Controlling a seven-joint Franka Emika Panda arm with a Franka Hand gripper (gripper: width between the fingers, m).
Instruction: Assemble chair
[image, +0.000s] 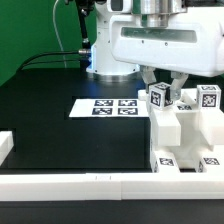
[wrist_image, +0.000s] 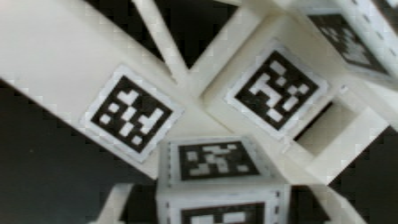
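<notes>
- The gripper (image: 166, 90) is hanging over the chair (image: 185, 130), a cluster of white tagged parts sitting on the black desk (image: 60, 140) at the exterior view's right, against the long white rail (image: 70, 182) edging the desk.
- Its fingers are flanking a small tagged block (image: 160, 98) at the top of the cluster, partly narrowed; whether the pads are actually pressing on the block is something I cannot tell from either view.
- The wrist view is showing tagged white faces (wrist_image: 267, 90) close up and slanted, and both fingers with the block between them, but the contact point is hidden there too.
- Judgement: the step in hand looks like taking hold of that upper block, so the gripper should be centring on it, with both fingers meeting opposite faces squarely.
- Closing off-centre is risking a twisted block and a nudge to the neighbouring parts (image: 207, 98) standing just beside it.
- The marker board (image: 105, 106) is lying flat, well apart from the work.
</notes>
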